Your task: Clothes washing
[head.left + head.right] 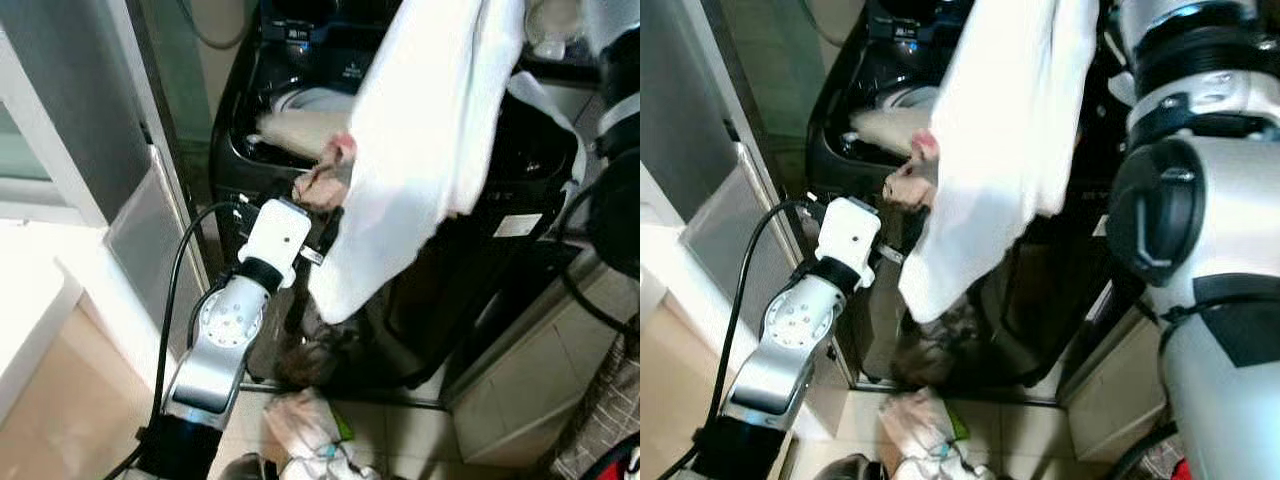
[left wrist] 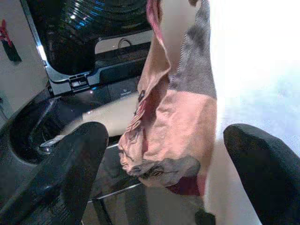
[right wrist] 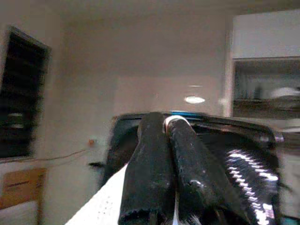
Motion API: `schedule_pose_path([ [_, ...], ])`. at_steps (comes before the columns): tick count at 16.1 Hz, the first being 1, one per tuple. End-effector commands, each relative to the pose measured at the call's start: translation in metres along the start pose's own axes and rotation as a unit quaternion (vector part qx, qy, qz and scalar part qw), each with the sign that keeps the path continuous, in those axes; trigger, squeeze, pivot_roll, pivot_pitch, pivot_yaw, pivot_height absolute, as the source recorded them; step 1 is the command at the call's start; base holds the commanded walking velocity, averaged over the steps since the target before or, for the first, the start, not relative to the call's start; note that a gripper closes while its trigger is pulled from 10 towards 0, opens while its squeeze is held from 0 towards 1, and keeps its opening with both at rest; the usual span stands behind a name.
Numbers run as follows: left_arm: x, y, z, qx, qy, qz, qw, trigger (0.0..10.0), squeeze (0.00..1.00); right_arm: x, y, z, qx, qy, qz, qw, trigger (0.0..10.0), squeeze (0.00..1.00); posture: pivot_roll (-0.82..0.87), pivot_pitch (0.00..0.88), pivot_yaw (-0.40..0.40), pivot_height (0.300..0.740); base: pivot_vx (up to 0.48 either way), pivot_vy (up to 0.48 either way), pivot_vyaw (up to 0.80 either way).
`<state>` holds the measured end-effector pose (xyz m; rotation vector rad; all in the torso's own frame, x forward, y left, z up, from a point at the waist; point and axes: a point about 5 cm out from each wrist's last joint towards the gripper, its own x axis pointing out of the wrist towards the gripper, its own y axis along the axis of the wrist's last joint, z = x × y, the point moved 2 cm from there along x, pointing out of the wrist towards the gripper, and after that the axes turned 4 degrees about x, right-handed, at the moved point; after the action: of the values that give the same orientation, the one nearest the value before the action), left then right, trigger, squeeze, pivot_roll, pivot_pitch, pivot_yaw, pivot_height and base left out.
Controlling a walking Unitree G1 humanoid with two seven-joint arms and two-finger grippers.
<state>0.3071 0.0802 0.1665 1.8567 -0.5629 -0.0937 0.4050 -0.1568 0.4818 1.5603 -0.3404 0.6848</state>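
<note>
The left arm (image 1: pixel 225 330) was bent up from low down, and its wrist was pointed at the front of the black washing machine (image 1: pixel 540 150). The left claw (image 2: pixel 168 183) was held wide apart, with one black finger (image 2: pixel 70 168) on each side of a small pink and grey cloth (image 2: pixel 173 122). The pink cloth was hung between the fingers, but it was not squeezed by them. It could not be told if it was touched by either finger.

The right arm (image 1: pixel 1200 200) was lifted high, up above the machine. The right claw (image 3: pixel 168 123) was pressed together at its tips, and a big white cloth (image 1: pixel 430 140) was pinched there. A bit of white was seen between the tips. The white cloth was hung down from the right claw in a long sheet, in front of the machine, and its bottom edge was near the left claw. The pink cloth was just beside the white one, on the side away from the right arm.

The lid of the washing machine was up. Past the left claw, the dark round tub (image 2: pixel 93 28) was seen, and something white (image 1: pixel 300 125) was lying at its open top. On the floor below both claws, a heap of more clothes (image 1: pixel 310 430) was left.
</note>
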Motion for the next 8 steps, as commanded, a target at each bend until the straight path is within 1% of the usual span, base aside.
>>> schedule_pose_path([
  [1, -0.0008, -0.0003, 0.0023, -0.004, -0.002, -0.003, 1.000, 10.0, 0.00, -0.0017, 0.0076, 0.0129, -0.044, -0.046, 0.021, 0.998, 10.0, 0.00, 0.02, 0.000, -0.050, 0.732, 0.000, 0.000, 0.00],
  [2, -0.0014, -0.0005, 0.0020, -0.003, -0.002, -0.003, 1.000, 10.0, 0.00, -0.0026, 0.0050, 0.0133, -0.056, -0.049, 0.022, 0.997, 10.0, 0.00, 0.03, 0.000, -0.053, 0.732, 0.000, 0.000, 0.00],
  [4, -0.0017, -0.0008, 0.0007, -0.003, 0.000, -0.005, 1.000, 10.0, 0.00, -0.0030, 0.0029, 0.0103, -0.060, -0.047, 0.029, 0.997, 10.0, 0.00, 0.03, 0.000, -0.048, 0.732, 0.000, 0.000, 0.00],
  [6, -0.0019, -0.0011, 0.0001, -0.003, 0.000, -0.006, 1.000, 10.0, 0.00, -0.0033, 0.0051, 0.0062, -0.073, -0.041, 0.047, 0.995, 10.0, 0.00, 0.03, 0.000, -0.047, 0.732, 0.000, 0.000, 0.00],
  [8, -0.0015, -0.0015, -0.0008, -0.002, 0.001, -0.007, 1.000, 10.0, 0.00, -0.0035, 0.0088, 0.0036, -0.072, -0.041, 0.066, 0.994, 10.0, 0.00, 0.03, 0.000, -0.043, 0.732, 0.000, 0.000, 0.00],
])
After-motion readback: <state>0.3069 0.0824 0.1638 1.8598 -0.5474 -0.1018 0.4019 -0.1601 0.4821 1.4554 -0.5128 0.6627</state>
